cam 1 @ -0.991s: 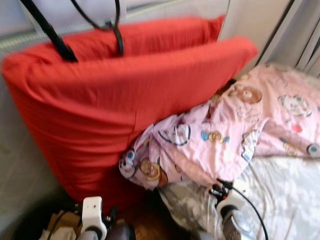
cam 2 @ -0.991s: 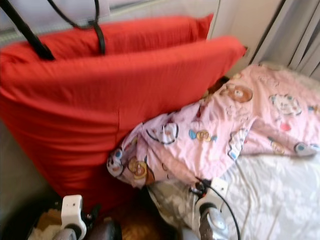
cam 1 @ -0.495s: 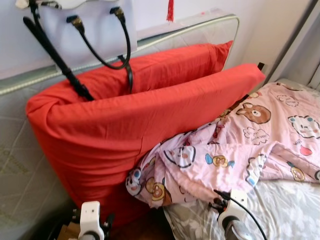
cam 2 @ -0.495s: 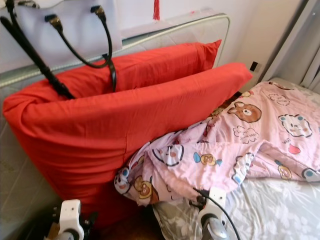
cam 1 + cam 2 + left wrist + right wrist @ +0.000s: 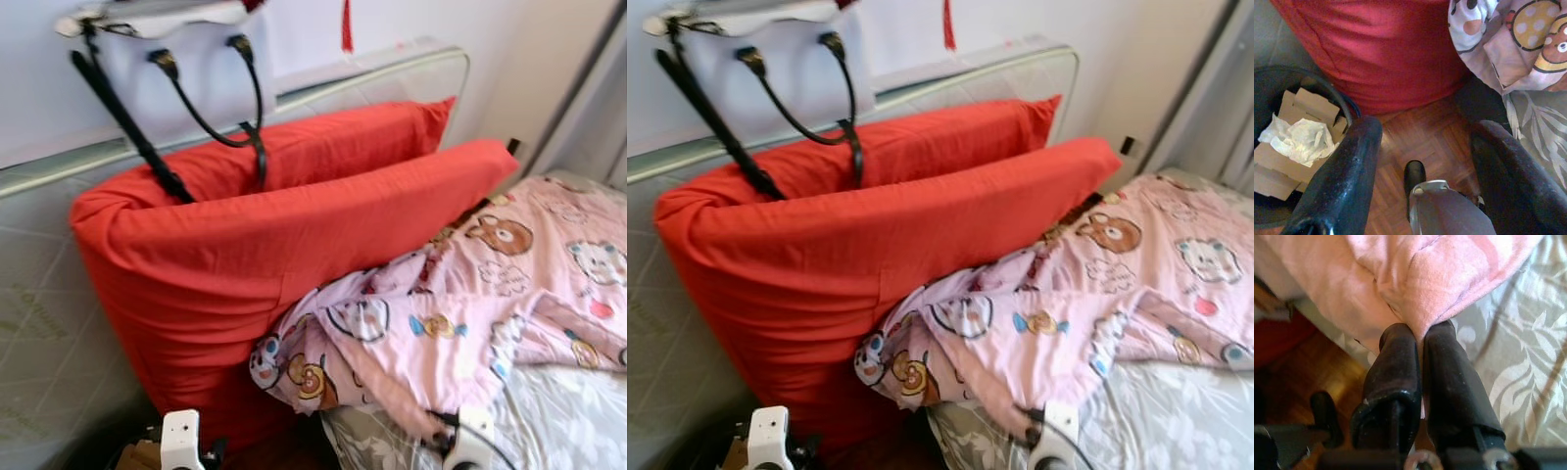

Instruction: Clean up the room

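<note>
A pink cartoon-print blanket (image 5: 470, 304) lies crumpled on the bed, its corner hanging over the bed edge against one big folded red cushion (image 5: 255, 245). My right gripper (image 5: 1420, 333) is shut on a fold of the blanket's edge (image 5: 1415, 289), just above the grey floral sheet (image 5: 1508, 372). My left gripper (image 5: 1427, 129) stands open above the wooden floor (image 5: 1425, 132), with nothing between its fingers, in front of the red cushion (image 5: 1386, 49). Both wrists sit at the bottom of the head views, the left wrist (image 5: 179, 441) and the right wrist (image 5: 470, 443).
A dark bin (image 5: 1327, 88) with cardboard (image 5: 1308, 105) and crumpled paper (image 5: 1300, 139) stands on the floor beside the left gripper. A white handbag with black straps (image 5: 167, 59) hangs above the cushion. A quilted mattress (image 5: 39, 323) leans behind it. A curtain (image 5: 598, 117) hangs at the right.
The head camera has tilted up and sharpened, so the handbag and mattress top now show and both wrists sit lower in the picture. The cushion lies as before, but the blanket's held edge has been pulled toward me.
</note>
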You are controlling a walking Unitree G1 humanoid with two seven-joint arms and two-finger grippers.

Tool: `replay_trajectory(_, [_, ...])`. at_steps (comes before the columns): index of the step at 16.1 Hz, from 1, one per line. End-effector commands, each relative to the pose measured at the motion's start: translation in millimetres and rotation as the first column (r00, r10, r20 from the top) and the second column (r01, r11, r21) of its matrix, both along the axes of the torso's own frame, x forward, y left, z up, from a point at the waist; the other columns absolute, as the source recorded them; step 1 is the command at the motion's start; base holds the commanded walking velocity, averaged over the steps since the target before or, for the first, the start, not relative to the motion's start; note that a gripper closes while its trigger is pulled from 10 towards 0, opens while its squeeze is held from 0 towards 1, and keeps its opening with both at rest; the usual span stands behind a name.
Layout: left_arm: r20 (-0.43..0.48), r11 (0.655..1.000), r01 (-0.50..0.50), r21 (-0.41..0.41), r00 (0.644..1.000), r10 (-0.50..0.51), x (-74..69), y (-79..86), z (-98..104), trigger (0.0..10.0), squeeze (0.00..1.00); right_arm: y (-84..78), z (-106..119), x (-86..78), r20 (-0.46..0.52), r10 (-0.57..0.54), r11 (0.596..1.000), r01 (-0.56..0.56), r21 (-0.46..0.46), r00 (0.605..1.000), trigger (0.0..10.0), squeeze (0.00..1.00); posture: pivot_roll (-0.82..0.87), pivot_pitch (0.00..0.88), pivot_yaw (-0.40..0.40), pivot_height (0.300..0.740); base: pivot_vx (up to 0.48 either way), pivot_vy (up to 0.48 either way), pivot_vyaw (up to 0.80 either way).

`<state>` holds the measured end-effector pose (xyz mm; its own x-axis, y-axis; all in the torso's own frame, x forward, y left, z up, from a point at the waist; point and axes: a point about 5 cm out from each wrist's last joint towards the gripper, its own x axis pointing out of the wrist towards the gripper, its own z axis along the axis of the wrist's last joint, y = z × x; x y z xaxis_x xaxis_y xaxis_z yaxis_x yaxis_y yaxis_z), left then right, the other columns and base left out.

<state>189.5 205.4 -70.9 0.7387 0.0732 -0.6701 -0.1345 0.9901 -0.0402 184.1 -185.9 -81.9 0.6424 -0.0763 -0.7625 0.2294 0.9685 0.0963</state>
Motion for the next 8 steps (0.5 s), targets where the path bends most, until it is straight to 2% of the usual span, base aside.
replay_trajectory(1, [-0.025,1.0,0.01,0.005,1.0,-0.01,-3.7,-3.8,-3.3,10.0,0.0,-0.5,-3.0,-5.7,-0.029,0.018,1.0,-0.018,-0.011,0.999,10.0,0.0,0.06,0.0,-0.062,0.74,0.0,0.0,0.0])
replay_trajectory(8, [-0.047,1.0,-0.008,0.001,0.999,0.008,-10.3,-2.8,-6.7,10.0,0.0,-4.9,-8.5,-18.8,-0.073,0.027,0.999,-0.028,-0.023,0.997,10.0,0.0,0.05,0.0,-0.052,0.74,0.0,0.0,0.0])
